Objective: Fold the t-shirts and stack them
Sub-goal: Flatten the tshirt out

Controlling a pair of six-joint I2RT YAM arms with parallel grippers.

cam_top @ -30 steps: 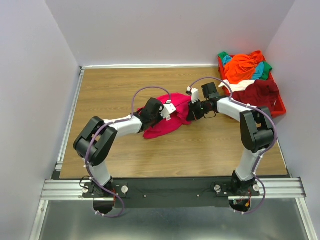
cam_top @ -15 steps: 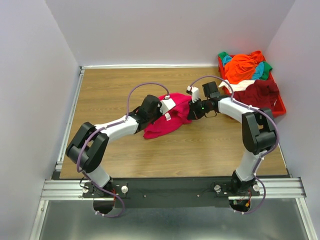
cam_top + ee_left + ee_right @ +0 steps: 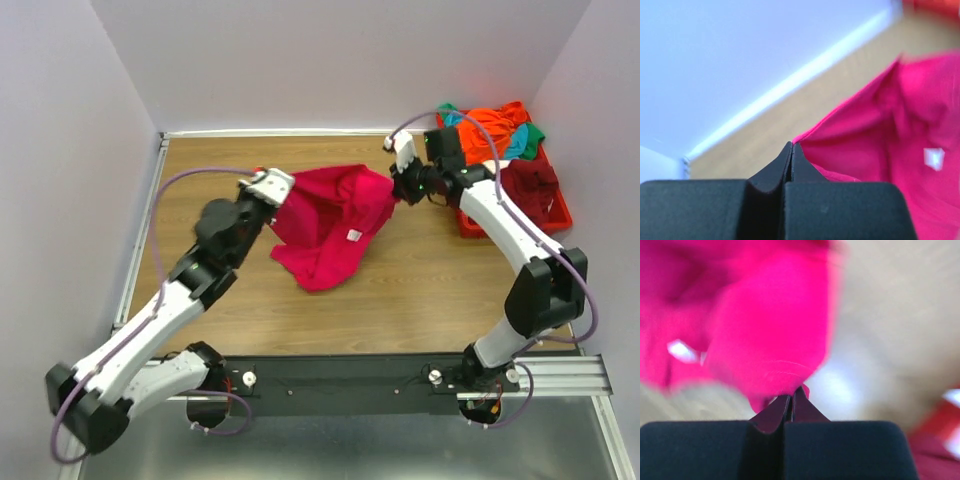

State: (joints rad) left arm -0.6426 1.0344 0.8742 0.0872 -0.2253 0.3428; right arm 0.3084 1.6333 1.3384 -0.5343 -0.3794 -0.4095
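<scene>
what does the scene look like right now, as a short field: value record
held item: magenta t-shirt, stretched between both grippers, lower part hanging toward the table
left gripper: shut on one shirt edge
right gripper: shut on the opposite edge
other shirts: orange, teal, green, maroon pile in red bin
folded stack: none visible

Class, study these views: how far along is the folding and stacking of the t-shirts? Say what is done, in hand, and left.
Done: no folded shirt or stack shows anywhere. In hand: the magenta t-shirt is held spread between the left gripper and right gripper, both shut on its edge, unfolded. Left: folding it, then the heap of shirts in the red bin.
</scene>
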